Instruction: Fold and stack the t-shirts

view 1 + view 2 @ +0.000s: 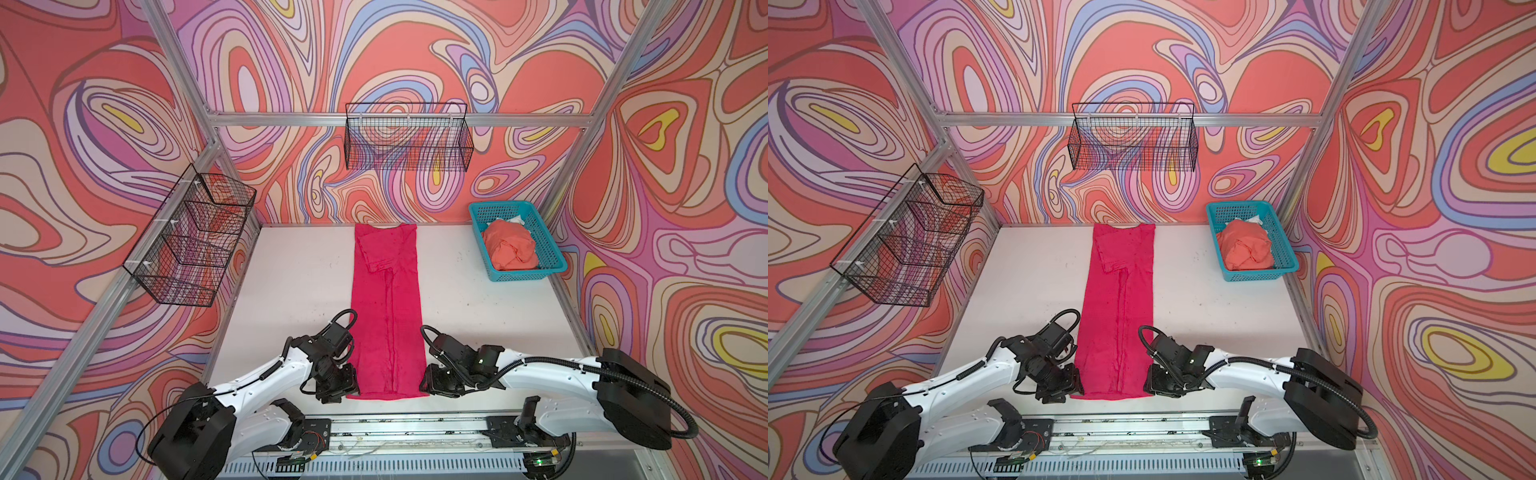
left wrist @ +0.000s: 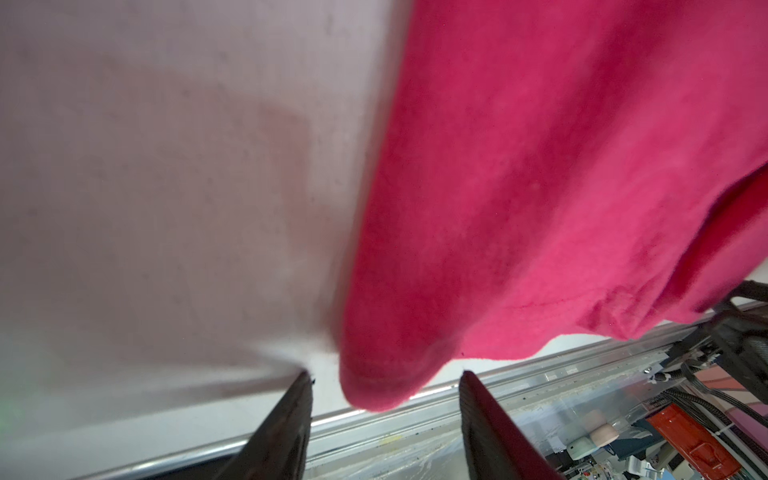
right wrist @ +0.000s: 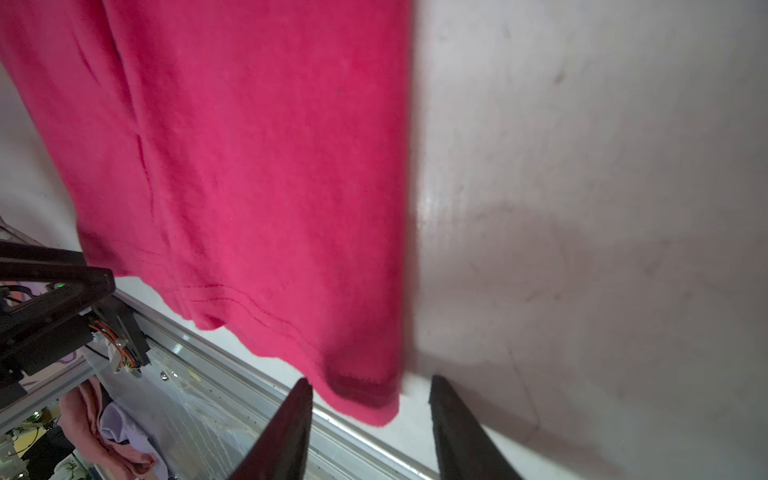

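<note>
Near hem corners of the magenta t-shirt (image 1: 386,316) sit inside my part-open left end effector (image 2: 386,374) and right end effector (image 3: 372,379), nothing pinched yet (bite deep, catch every layer).

I see a magenta-pink t-shirt (image 1: 386,311) on my white desk (image 1: 291,282), a coral-orange t-shirt (image 1: 509,247) in the teal basket (image 1: 525,274), and swirl-patterned walls (image 1: 83,124).
</note>
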`<state>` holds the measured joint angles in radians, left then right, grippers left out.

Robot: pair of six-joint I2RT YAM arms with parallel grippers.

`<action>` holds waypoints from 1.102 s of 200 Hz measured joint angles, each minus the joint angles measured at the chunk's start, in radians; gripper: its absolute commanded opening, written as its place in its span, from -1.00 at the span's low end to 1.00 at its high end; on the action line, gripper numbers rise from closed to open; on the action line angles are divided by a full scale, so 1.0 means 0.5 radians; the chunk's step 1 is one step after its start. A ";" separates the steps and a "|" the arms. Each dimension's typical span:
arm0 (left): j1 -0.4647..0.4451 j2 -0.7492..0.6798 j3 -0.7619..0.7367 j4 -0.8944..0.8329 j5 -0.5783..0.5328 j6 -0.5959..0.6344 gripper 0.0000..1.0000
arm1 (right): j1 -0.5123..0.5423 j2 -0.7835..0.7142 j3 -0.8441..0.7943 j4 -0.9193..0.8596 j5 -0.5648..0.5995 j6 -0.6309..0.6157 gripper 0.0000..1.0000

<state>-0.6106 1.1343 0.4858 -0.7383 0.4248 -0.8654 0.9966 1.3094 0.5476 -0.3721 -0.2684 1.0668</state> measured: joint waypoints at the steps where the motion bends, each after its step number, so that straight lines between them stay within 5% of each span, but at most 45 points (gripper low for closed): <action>1: -0.001 0.000 -0.001 0.001 0.000 -0.001 0.12 | 0.000 0.000 0.000 0.000 -0.001 -0.001 -0.09; 67: -0.001 -0.015 -0.024 0.033 -0.007 -0.014 -0.09 | 0.000 0.015 -0.007 0.000 -0.004 0.018 -0.35; 133: -0.008 -0.136 -0.040 0.037 -0.172 -0.025 -0.04 | 0.000 0.023 -0.008 0.001 -0.005 0.022 -0.42; 220: -0.039 -0.196 -0.092 0.098 -0.221 -0.047 -0.30 | 0.000 0.024 -0.013 0.005 -0.005 0.014 -0.49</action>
<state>-0.6300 1.0363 0.4400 -0.6891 0.3141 -0.8886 0.9966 1.3216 0.5411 -0.3695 -0.2710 1.0740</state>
